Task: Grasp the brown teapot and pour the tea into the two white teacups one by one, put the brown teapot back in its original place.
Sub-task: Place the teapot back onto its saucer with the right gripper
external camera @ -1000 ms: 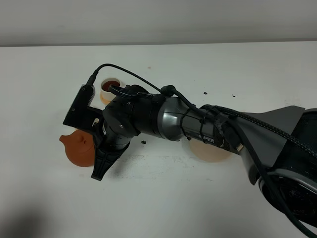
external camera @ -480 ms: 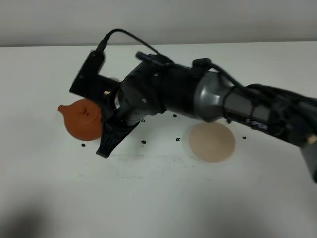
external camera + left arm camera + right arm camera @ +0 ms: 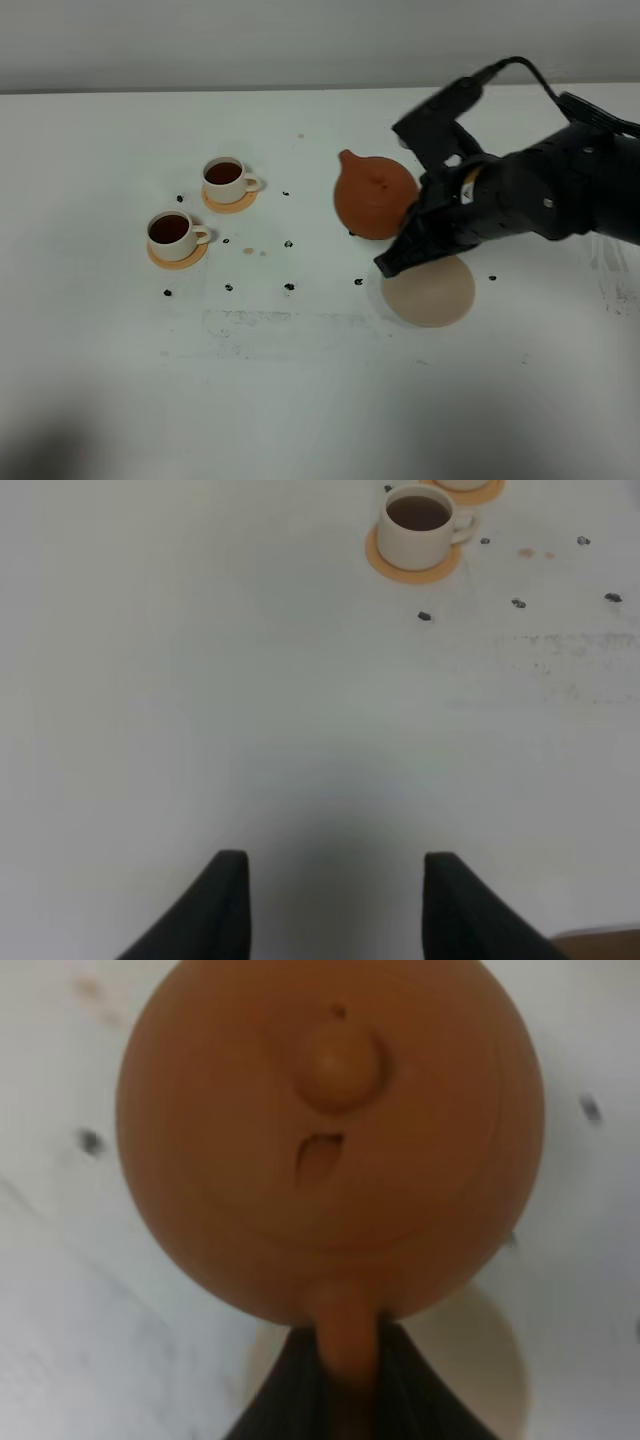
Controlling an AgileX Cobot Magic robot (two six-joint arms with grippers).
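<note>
While its two dark fingers stand apart over bare white table point(image 3: 200, 730), the left tool point(image 3: 335, 905) grips nothing. Nearest in the high view, one large round pale beige coaster point(image 3: 430, 290) lies flat. Just beyond it, the right tool point(image 3: 425, 222) is clamped on the loop handle of the one squat reddish-brown clay teapot point(image 3: 373, 198), held above the table. Farther left, two small cream-white teacups point(image 3: 172, 232) point(image 3: 224, 177) hold dark tea, each on one of two small orange coasters point(image 3: 178, 256) point(image 3: 229, 202).
</note>
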